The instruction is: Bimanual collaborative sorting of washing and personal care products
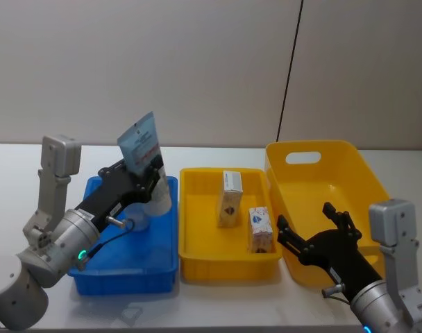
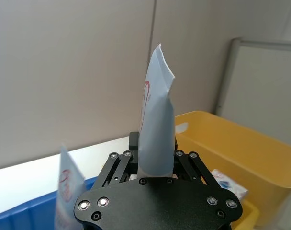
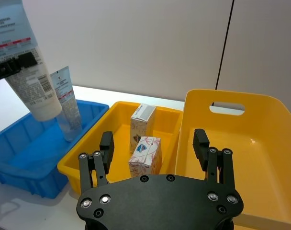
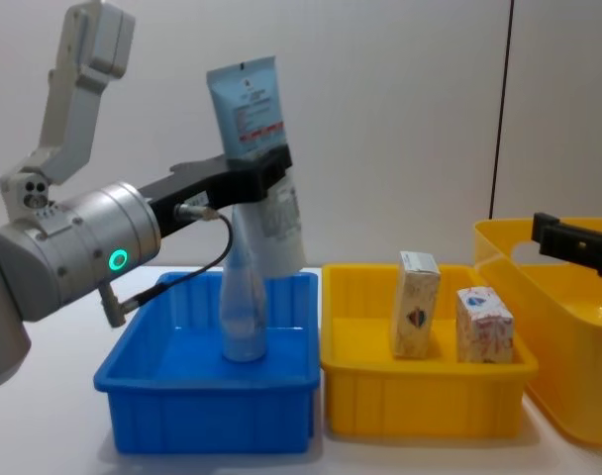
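Observation:
My left gripper (image 1: 148, 173) is shut on a pale-blue squeeze tube (image 1: 140, 144), held nearly upright above the blue bin (image 1: 124, 281), crimped end up. The chest view gives the same gripper (image 4: 261, 168) clamping the tube (image 4: 251, 99) at mid-body. A second tube (image 4: 244, 317) stands inside the blue bin, just below the held one. Two white cartons (image 1: 230, 199) (image 1: 261, 229) stand upright in the small yellow bin (image 1: 228, 270). My right gripper (image 1: 305, 218) hangs open and empty over the near left part of the large yellow bin (image 1: 357, 173).
The three bins sit side by side on a white table (image 1: 218, 305), blue at left, large yellow at right. A plain wall (image 1: 197, 69) with a dark vertical cable rises behind them.

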Tool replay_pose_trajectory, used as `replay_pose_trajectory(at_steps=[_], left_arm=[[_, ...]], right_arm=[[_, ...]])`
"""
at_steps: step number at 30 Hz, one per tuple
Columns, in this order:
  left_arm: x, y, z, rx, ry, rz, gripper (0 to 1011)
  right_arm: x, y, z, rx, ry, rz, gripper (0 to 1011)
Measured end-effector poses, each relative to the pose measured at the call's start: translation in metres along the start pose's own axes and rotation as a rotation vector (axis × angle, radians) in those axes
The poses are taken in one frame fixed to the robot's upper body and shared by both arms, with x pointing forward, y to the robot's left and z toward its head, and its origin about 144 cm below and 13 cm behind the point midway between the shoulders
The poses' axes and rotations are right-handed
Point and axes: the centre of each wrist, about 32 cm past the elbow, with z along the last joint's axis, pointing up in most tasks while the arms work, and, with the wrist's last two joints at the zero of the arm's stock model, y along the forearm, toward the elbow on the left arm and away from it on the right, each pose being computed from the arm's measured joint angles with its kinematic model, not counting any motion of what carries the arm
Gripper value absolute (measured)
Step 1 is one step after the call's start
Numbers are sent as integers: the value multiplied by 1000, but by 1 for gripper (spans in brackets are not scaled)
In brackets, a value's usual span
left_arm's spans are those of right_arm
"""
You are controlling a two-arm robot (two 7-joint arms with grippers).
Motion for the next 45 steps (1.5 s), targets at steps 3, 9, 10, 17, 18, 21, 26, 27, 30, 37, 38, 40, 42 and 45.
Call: replay_pose_trajectory(at_steps=[3,9,10,17,18,21,26,27,30,37,38,40,42,45], left_arm=[[1,-2,0,-8,13,-42,289],[2,-6,-2,-11,41,-125,289],[3,-7,-2,-10,46,-139,289],[4,-14,-8,10,86,-241,289],[4,-14,-9,12,90,-251,289],[4,-16,-11,18,99,-274,289],[4,-19,-14,27,115,-313,289],[4,-19,-14,28,117,-318,289],[4,-20,-15,32,124,-332,288],[4,-22,-17,37,133,-355,289],[4,-22,-17,37,134,-357,288],[4,-22,-17,39,136,-362,289],[4,-22,-18,39,137,-366,289],[4,-23,-18,41,139,-370,288]], right_arm=[[0,0,0,0,0,0,1003],[0,0,0,0,0,0,1003],[0,0,0,0,0,0,1003],[0,0,0,0,0,0,1003],[0,0,0,0,0,0,1003],[0,0,0,-2,0,4,1003],[0,-1,5,-13,4,33,1003],[0,-1,6,-19,7,46,1003],[1,-1,10,-26,11,67,1003],[3,-3,22,-60,31,146,1003],[4,-3,23,-64,33,155,1003],[5,-3,27,-78,37,188,1003],[6,-4,30,-86,36,208,1003],[8,-3,36,-107,28,261,1003]])
